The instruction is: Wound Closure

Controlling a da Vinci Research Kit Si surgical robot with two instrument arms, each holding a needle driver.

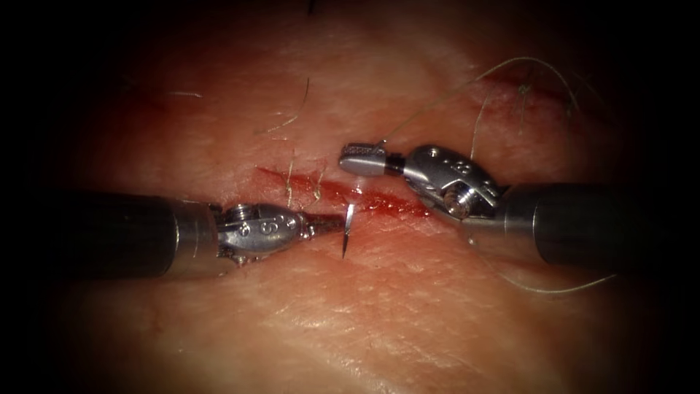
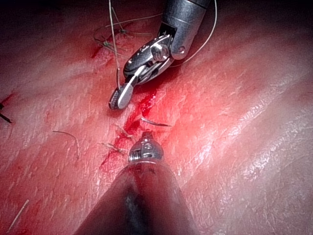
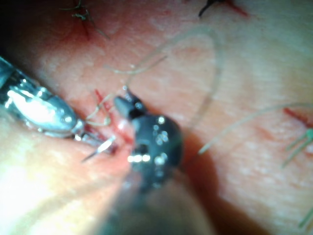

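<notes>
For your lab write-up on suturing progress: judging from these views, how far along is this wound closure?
Done: short pale stitch ends cross the red cut's left part in the pinkish pork tissue. In hand: the left silver needle driver is close beside the curved steel needle, whose point hangs free below the cut; the right silver needle driver holds the needle's rear end. Left: the cut's right part lies open and red.

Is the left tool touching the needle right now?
Not touching. In the endoscope view the left tool has its jaws shut beside the needle, whose free part stands just below the cut. The right tool grips the needle's rear end.
</notes>
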